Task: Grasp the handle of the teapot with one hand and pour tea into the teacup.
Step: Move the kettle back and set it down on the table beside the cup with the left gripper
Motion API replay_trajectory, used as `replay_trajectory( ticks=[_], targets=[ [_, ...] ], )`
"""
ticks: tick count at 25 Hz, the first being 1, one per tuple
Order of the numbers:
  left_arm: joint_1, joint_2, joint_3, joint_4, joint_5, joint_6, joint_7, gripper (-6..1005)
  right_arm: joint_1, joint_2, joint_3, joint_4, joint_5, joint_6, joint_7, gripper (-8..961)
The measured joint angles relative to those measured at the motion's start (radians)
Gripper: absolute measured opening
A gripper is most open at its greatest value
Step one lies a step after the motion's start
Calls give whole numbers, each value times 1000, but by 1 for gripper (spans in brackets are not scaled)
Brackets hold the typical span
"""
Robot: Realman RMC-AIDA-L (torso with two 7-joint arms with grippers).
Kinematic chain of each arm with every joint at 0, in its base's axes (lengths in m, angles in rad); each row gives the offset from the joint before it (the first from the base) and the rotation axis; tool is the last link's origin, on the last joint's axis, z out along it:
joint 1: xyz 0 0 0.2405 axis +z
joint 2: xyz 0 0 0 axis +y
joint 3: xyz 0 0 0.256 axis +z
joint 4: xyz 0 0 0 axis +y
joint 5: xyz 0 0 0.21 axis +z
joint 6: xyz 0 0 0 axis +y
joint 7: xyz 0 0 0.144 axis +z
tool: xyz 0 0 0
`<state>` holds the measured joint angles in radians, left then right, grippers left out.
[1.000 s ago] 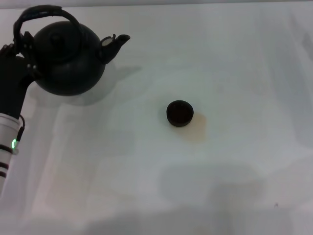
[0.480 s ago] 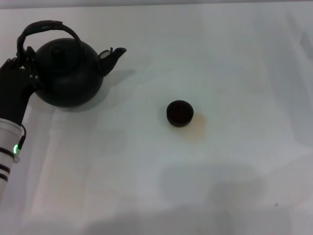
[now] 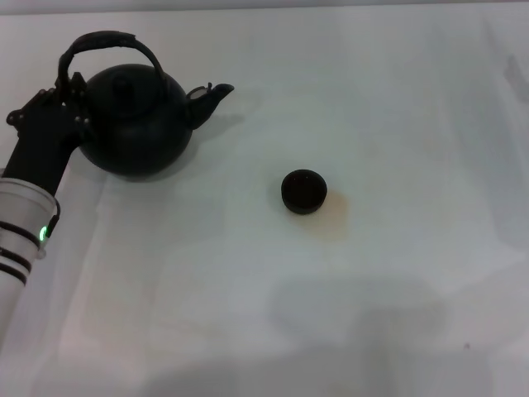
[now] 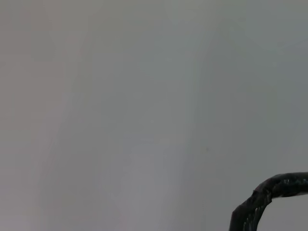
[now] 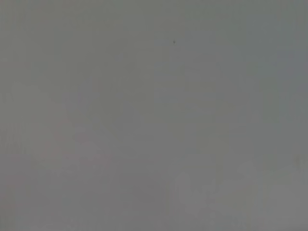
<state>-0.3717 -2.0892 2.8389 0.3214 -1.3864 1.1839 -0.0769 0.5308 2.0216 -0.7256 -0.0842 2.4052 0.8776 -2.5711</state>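
We see the left gripper [image 3: 70, 91] clamped on the handle [image 3: 106, 43] of the black teapot [image 3: 136, 121], its spout facing the teacup [image 3: 304, 191] well apart.

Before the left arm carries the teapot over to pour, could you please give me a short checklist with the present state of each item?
1. Left gripper at the handle: ok, it sits at the handle's left end beside the teapot.
2. Jaws firmly shut on the handle: ok, they are closed on it.
3. Spout turned toward the teacup: ok, it points to the robot's right, the side where the cup sits.
4. Teacup upright with its mouth open: ok.
5. Path between teapot and teacup free: ok, only bare white table lies between them.
6. Right gripper out of the way: ok, no view shows it.
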Motion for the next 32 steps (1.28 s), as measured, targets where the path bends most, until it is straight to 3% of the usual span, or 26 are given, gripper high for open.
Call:
replay_trajectory(
  ticks=[17, 20, 25, 32],
  targets=[
    [-17, 0, 4, 0, 21, -47, 2, 201, 10, -3, 0, -9, 0, 3, 25, 846],
    [-8, 2, 4, 3, 25, -38, -1, 455, 11, -4, 0, -9, 0, 3, 25, 846],
    [16, 2, 3, 5, 41, 4, -1, 672, 11, -4, 0, -9, 0, 3, 24, 846],
    [69, 3, 3, 5, 69, 61, 0, 867, 3, -4, 0, -9, 0, 3, 24, 846]
  ],
)
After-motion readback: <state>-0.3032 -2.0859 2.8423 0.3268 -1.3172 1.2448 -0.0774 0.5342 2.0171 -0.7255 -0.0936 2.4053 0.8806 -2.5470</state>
